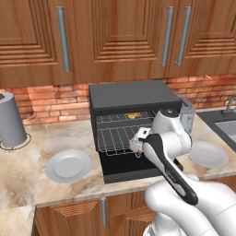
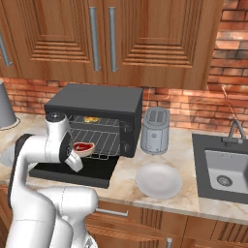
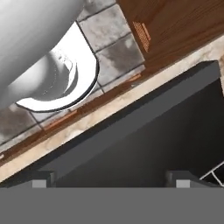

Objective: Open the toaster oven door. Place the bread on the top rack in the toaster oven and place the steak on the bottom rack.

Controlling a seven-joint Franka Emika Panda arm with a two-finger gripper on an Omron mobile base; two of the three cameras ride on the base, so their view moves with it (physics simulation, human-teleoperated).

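The black toaster oven point(image 1: 131, 97) point(image 2: 99, 102) stands at the back of the counter. Its door point(image 1: 124, 169) point(image 2: 58, 173) point(image 3: 153, 144) lies folded down flat. The bread point(image 1: 133, 115) point(image 2: 90, 119) rests on the top rack point(image 1: 113, 119) point(image 2: 106, 124). On the bottom rack point(image 1: 113, 138) point(image 2: 104, 143), slid partly out, lies the red steak point(image 2: 83, 147). My gripper point(image 1: 137, 148) point(image 2: 77, 167) point(image 3: 109, 181) hangs just in front of that rack, over the door and pointing down at it. Its tips stand wide apart, open, with nothing between them.
A silver toaster point(image 1: 186, 113) point(image 2: 155, 130) stands right of the oven. Bare white plates lie left point(image 1: 69, 166) and right point(image 1: 208, 154) point(image 2: 158, 180) of it. A paper-towel roll point(image 1: 10, 120) is far left, a sink point(image 2: 225, 169) far right. Wall cabinets hang overhead.
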